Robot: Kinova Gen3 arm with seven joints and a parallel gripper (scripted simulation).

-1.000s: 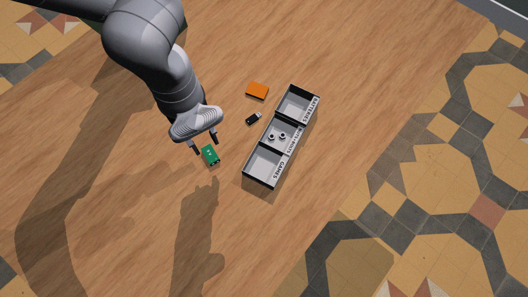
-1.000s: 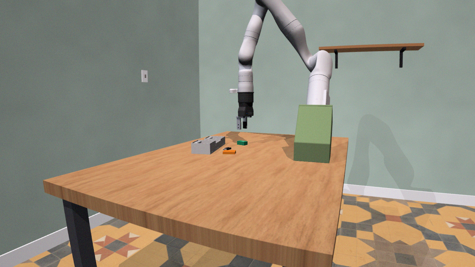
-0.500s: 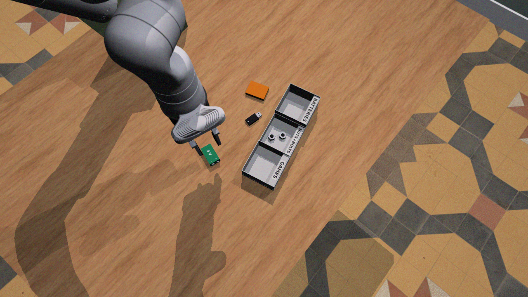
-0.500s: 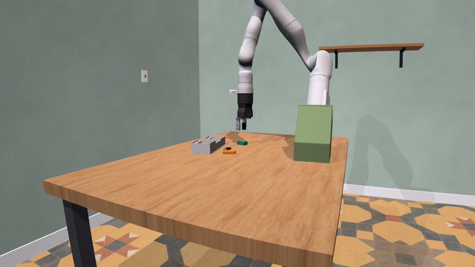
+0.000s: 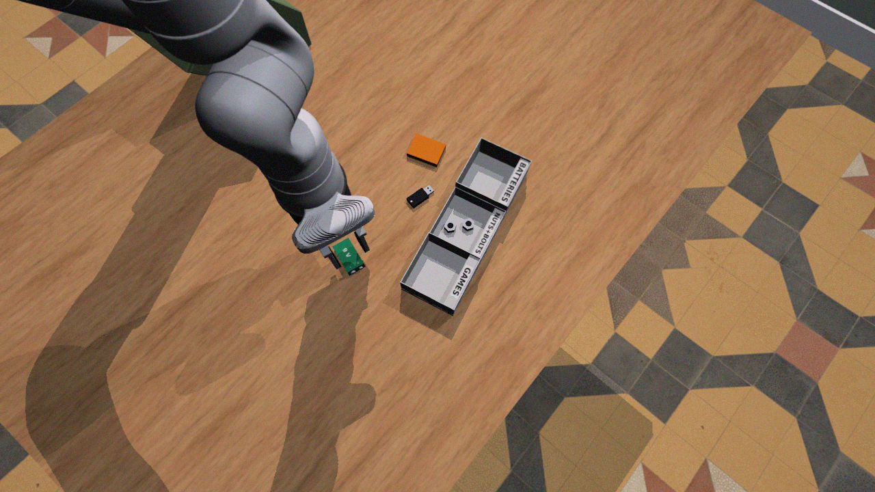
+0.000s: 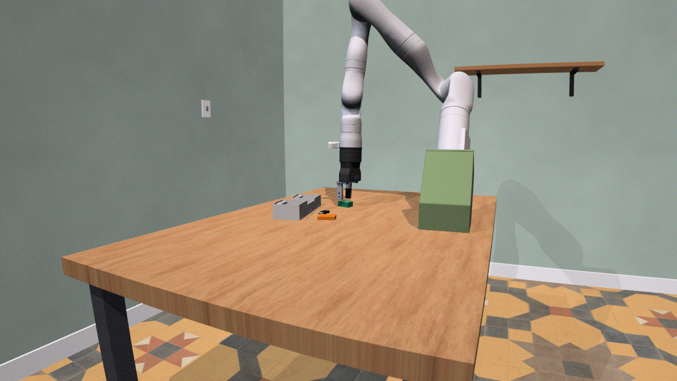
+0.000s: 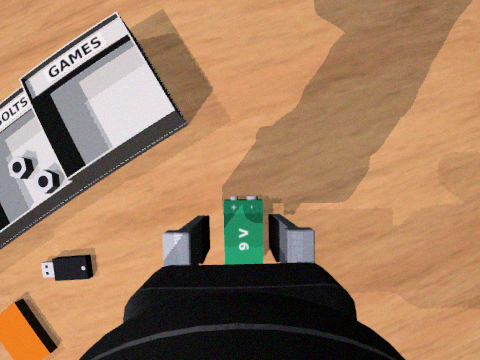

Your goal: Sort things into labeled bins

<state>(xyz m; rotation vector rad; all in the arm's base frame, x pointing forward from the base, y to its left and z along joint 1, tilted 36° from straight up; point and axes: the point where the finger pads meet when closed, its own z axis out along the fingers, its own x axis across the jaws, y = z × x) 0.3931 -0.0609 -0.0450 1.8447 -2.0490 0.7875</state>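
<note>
A green 9 V battery (image 5: 350,256) (image 6: 345,203) (image 7: 243,238) lies flat on the table. My gripper (image 5: 348,251) (image 6: 344,191) (image 7: 239,231) is open and hangs low over it, one finger on each side, with gaps to the battery. Three grey bins stand in a row to the right: BATTERIES (image 5: 517,175), empty; NUTS+BOLTS (image 5: 489,235) (image 7: 14,116), with two nuts (image 5: 458,225) (image 7: 30,174) inside; GAMES (image 5: 463,282) (image 7: 74,60), empty. A black USB stick (image 5: 420,195) (image 7: 67,267) and an orange flat box (image 5: 426,148) (image 6: 326,217) (image 7: 23,335) lie on the table beside the bins.
A tall green block (image 6: 446,190) carries the arm's base at the table's back right. The bins (image 6: 295,207) sit near the table's left edge in the exterior view. A wall shelf (image 6: 528,67) hangs behind.
</note>
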